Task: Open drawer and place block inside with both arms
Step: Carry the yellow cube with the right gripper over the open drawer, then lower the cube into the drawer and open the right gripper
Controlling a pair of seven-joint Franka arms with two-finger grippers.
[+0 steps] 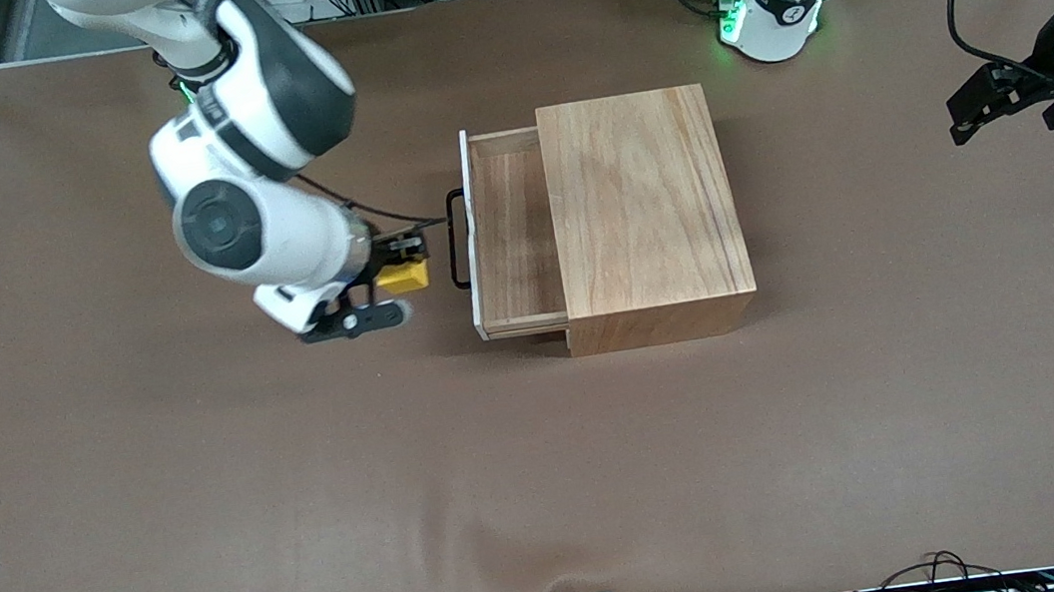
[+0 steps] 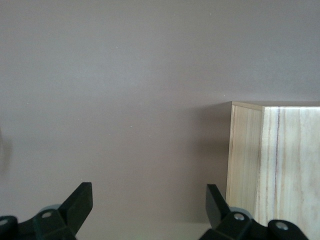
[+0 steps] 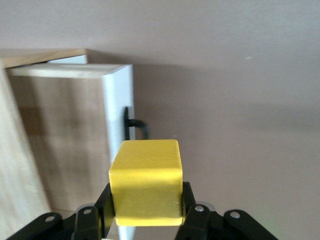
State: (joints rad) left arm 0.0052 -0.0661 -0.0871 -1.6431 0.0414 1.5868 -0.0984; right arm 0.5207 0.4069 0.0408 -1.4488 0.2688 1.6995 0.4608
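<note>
Brown table (image 1: 210, 496): white-fronted light-wood drawer (image 1: 514, 227) open. Right gripper (image 1: 402, 273) clamps small yellow cube block (image 1: 406, 277) beside black U-handle (image 1: 457, 239). Left gripper (image 2: 149, 202) open, waiting. Next: carry over tray, release.

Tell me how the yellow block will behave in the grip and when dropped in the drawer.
The block looks rigid: the right gripper is shut on its flat sides with no visible squashing. Its flat faces suggest it should land and sit rather than roll in the open drawer. Being small, it is probably light, though its smooth-looking faces might slip.
</note>
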